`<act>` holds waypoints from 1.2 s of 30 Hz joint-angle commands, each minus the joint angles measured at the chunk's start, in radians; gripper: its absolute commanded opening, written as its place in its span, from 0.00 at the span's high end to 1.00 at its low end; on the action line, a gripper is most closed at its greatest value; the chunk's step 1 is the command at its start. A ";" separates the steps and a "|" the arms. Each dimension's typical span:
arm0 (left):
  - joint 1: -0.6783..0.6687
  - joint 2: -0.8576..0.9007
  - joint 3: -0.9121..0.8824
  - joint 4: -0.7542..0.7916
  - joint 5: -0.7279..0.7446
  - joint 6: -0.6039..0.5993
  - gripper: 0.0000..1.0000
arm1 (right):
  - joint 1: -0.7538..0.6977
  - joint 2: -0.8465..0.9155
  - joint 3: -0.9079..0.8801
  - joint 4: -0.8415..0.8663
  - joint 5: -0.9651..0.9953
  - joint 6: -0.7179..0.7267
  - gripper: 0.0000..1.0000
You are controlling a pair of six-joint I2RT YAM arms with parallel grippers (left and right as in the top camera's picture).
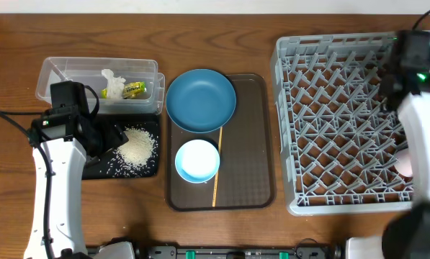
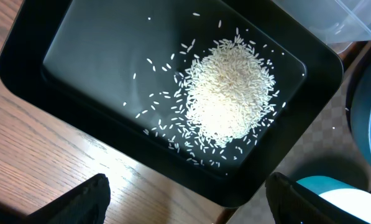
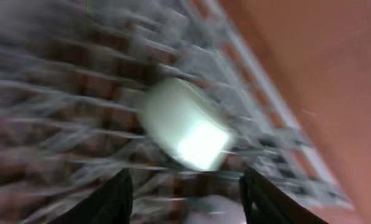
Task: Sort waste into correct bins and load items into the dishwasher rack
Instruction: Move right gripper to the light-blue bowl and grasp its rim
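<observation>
Black tray: left half is left bare (rice is heaped right).
Rack: passage is blocked by upright pegs.

On the wooden worktop, the clear rectangular plastic tub stands back left, holding the crumpled white tissue with the small yellow-green printed wrapper just right of it. Directly before the tub lies the shallow black rectangular tray, with the heap of loose white rice grains in its right half. Right of both sits the flat brown serving tray. It carries the large dark-blue round plate at its back-left corner, the light-blue bowl before the plate, and the thin wooden chopstick just right of the bowl. The large square grey plastic rack stands far right.
</observation>
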 commanded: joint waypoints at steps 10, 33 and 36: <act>0.004 0.002 -0.003 -0.002 -0.019 -0.002 0.18 | 0.281 -0.033 -0.023 -0.102 -0.805 0.013 0.36; 0.004 0.002 -0.003 -0.002 -0.019 -0.002 0.17 | 0.860 0.323 -0.079 -0.027 -0.765 0.234 0.54; 0.004 0.002 -0.003 -0.002 -0.019 -0.002 0.18 | 0.872 0.338 -0.079 -0.028 -0.717 0.257 0.59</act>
